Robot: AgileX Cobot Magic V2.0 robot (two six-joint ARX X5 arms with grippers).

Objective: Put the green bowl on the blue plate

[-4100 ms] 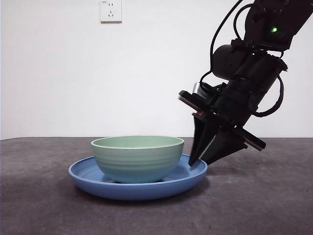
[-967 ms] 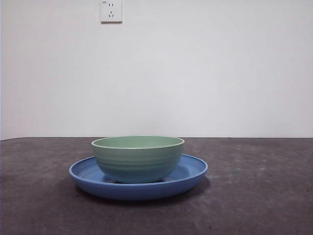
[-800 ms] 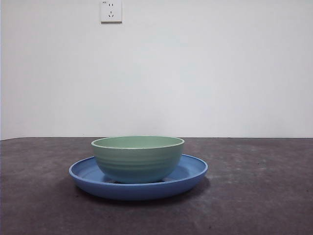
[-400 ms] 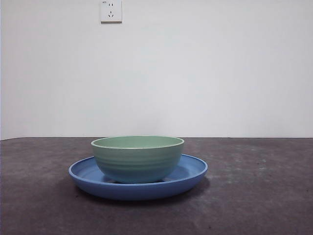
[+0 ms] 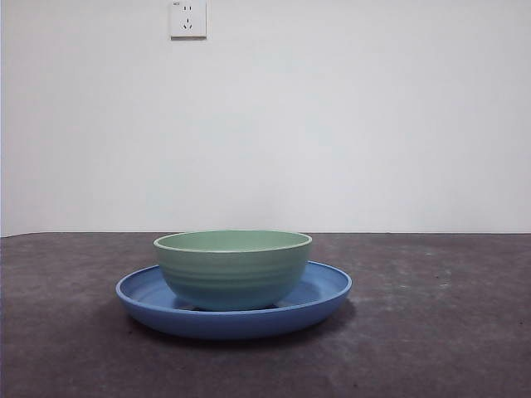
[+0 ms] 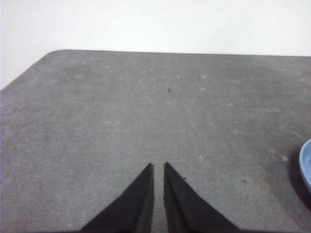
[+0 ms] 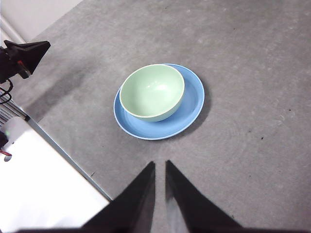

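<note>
- Green bowl (image 5: 233, 268) — sitting upright on the blue plate (image 5: 319, 297), off-centre.
- Right gripper (image 7: 160, 167) — hanging high above both, jaws nearly closed, grasping nothing.
- Left gripper (image 6: 158, 169) — waiting apart, likewise.

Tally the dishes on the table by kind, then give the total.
Bowl: 1, green, sitting on the plate
Plate: 1, blue
Total: 2
</note>
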